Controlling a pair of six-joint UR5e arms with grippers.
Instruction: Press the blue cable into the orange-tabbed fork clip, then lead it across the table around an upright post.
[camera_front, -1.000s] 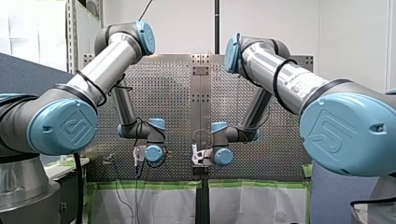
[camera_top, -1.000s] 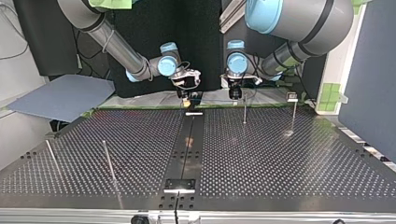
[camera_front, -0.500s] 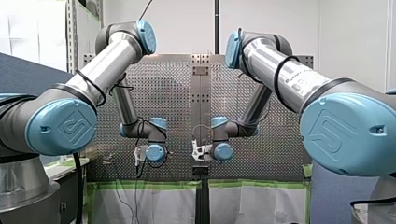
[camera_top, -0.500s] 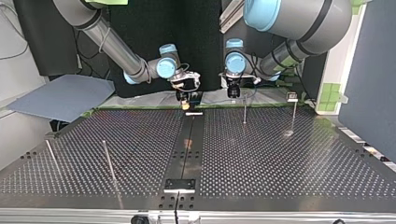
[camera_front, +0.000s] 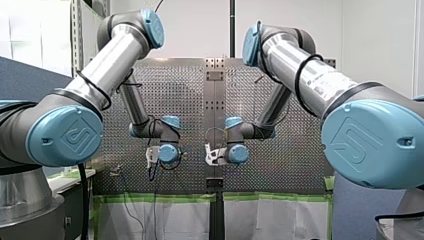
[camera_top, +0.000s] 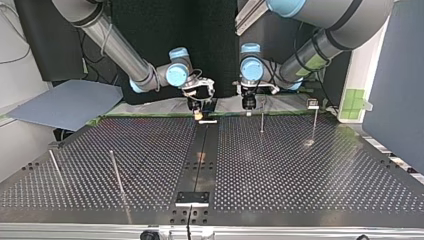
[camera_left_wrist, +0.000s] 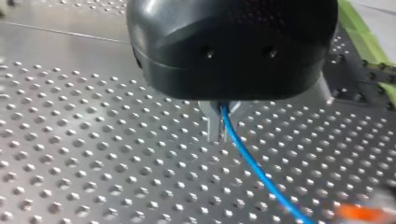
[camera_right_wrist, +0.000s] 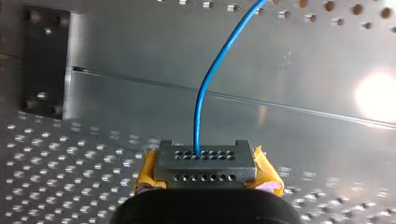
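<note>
In the left wrist view my left gripper (camera_left_wrist: 219, 135) has its metal fingers (camera_left_wrist: 212, 123) shut on the thin blue cable (camera_left_wrist: 252, 163). From there the cable slopes down over the perforated plate towards a blurred orange tab (camera_left_wrist: 359, 212). In the right wrist view my right gripper (camera_right_wrist: 207, 176) is shut, yellow pads (camera_right_wrist: 145, 175) on either side, on a grey connector block (camera_right_wrist: 205, 161). The blue cable (camera_right_wrist: 205, 93) rises out of that block. In the top view my right gripper (camera_top: 199, 111) and my left gripper (camera_top: 247, 104) hang side by side over the table's far edge.
Thin upright posts stand on the table (camera_top: 300, 170): two at the top view's right (camera_top: 262, 120) (camera_top: 315, 120) and two at its left (camera_top: 116, 172) (camera_top: 55, 167). A small clip (camera_top: 313, 104) tops one post. A dark strip (camera_top: 200, 155) runs down the middle.
Both grippers have drifted a little: in the front view my left one moved right and slightly up, my right one edged up. Both grips are unchanged.
</note>
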